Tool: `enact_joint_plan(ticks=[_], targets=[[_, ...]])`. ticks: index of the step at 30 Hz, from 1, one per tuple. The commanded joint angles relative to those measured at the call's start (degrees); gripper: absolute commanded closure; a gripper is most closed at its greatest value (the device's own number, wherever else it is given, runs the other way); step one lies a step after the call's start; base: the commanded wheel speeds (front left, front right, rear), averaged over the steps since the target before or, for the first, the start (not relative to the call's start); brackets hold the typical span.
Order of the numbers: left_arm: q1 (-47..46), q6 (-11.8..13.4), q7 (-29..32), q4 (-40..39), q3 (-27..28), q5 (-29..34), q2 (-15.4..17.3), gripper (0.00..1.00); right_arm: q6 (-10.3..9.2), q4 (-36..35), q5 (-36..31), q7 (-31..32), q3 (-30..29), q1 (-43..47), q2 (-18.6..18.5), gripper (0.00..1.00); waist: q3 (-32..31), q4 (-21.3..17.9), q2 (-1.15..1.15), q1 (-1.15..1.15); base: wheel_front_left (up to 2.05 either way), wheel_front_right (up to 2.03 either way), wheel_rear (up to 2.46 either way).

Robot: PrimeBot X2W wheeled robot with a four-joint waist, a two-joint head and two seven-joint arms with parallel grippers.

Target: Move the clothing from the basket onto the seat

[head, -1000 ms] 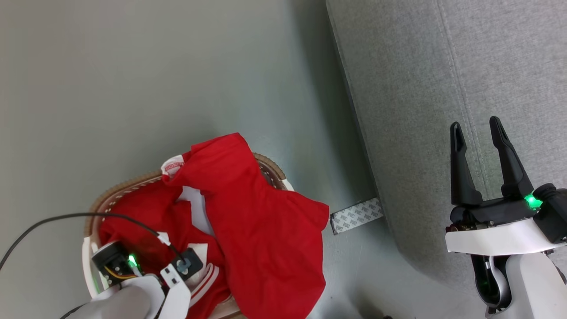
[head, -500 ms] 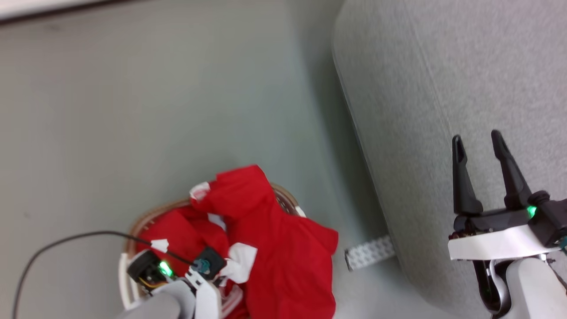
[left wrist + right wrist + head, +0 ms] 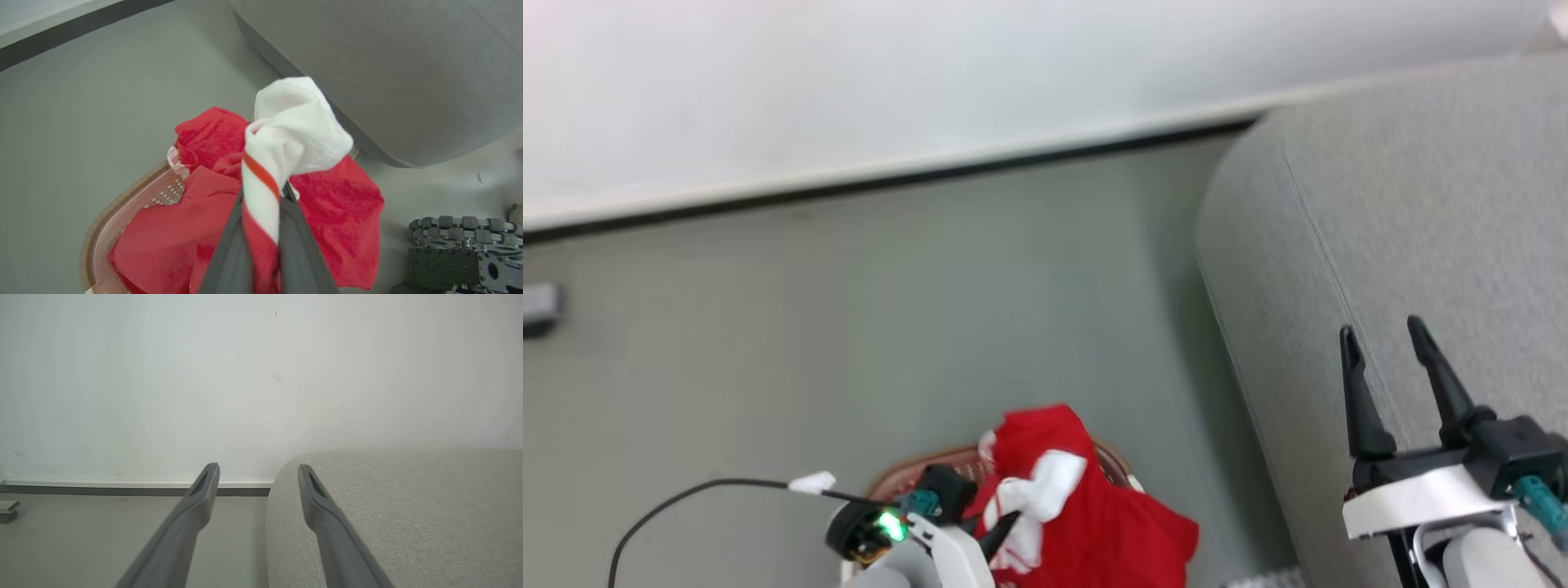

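Observation:
The basket (image 3: pixel 1115 463) stands on the floor at the bottom of the head view, its tan rim (image 3: pixel 107 211) showing around the red clothing (image 3: pixel 1111 531). My left gripper (image 3: pixel 1006 523) is shut on the white-panelled garment with striped trim (image 3: pixel 294 122), and a bunch of it stands lifted above the pile. A plain red garment (image 3: pixel 339 212) hangs over the basket's side nearest the seat. The light-grey seat (image 3: pixel 1421 204) fills the right. My right gripper (image 3: pixel 1380 328) hovers open over the seat's edge (image 3: pixel 408 506) with nothing between its fingers (image 3: pixel 206 486).
A white wall with a dark baseboard (image 3: pixel 931 175) runs behind the grey floor. A small grey object (image 3: pixel 539 306) sits at the far left. A black cable (image 3: pixel 686 494) trails from my left wrist. A dark ribbed part (image 3: pixel 461 245) lies right of the basket.
The head camera has tilted up, bringing the wall into view. My left gripper has risen out of the basket, pulling up a bunch of the white-panelled garment. The right gripper has stayed open.

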Motion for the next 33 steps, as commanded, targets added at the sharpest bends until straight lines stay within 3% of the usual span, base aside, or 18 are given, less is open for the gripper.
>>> enact_joint_plan(ticks=[1,19,33], targets=[[0.75,0.06,-0.19,-1.62,1.43,-0.66,0.76,1.0,-0.12,0.43,-0.46,-0.16,-0.05,1.15,-0.19,0.0,-4.44,3.16,0.0,0.01,0.0,0.0,0.0],[11.35,3.8,-0.18,-27.01,16.89,3.34,7.51,1.0,-0.12,3.93,1.76,-0.15,1.05,5.87,-0.16,0.0,-14.73,6.81,0.0,0.01,0.0,0.0,0.0],[3.41,8.57,2.69,-46.1,24.54,1.99,11.18,1.0,-0.12,2.04,3.26,-0.16,4.17,7.39,-0.18,0.0,-16.52,7.53,0.0,0.01,0.0,0.0,0.0]])
